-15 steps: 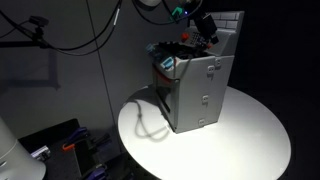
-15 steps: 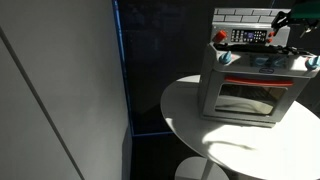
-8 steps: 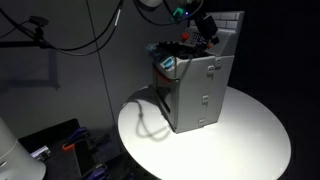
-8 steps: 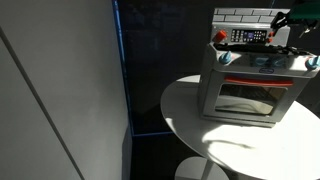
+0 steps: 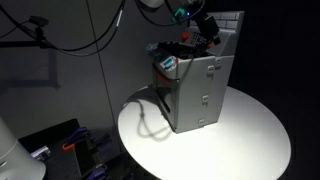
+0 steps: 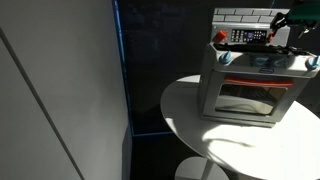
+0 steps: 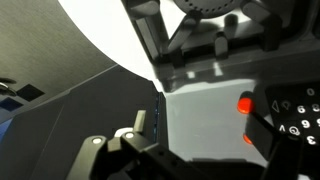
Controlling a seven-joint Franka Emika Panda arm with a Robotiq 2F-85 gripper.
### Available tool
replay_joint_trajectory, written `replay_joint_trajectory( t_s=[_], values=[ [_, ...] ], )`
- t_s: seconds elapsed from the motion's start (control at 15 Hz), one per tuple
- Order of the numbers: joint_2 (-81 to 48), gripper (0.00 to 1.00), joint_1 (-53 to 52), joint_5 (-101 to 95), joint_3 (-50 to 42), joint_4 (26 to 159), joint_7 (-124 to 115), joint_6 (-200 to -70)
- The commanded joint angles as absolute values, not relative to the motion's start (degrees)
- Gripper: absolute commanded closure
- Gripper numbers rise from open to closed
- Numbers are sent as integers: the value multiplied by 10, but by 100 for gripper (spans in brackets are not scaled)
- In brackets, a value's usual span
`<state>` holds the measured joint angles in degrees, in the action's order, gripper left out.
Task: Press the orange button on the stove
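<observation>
Button (image 7: 245,103) comes first: in the wrist view it is a small orange spot on a pale face of the stove (image 5: 198,92), just beside a dark strip with white marks (image 7: 292,112). It lies off to the right of that view, not in the middle, so I judge I am not yet lined up on it.

In both exterior views the stove stands on the round white desk (image 5: 255,135). My tool (image 5: 207,27) hangs above the stove's top, close to the tiled back panel (image 6: 240,14). My tool is spread, not pressed together.

To do this well, I would first bring the button to the centre of the wrist view. Then I would go in straight along its axis with one blunt tip, slowly. The dark strip is so near that a slanted approach could hit it instead. The stove looks light, so a hard push might shove or tip it; a short, gentle press should do.
</observation>
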<state>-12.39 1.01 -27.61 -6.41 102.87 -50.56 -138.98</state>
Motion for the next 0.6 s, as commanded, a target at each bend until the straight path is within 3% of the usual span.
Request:
replay_joint_trajectory(
  t_s=[0.0, 0.53],
  values=[
    [-138, 0, 1, -268, -73, 1005, -512, -1390],
    [-145, 0, -2, -271, -75, 995, -512, -1391]
  ],
)
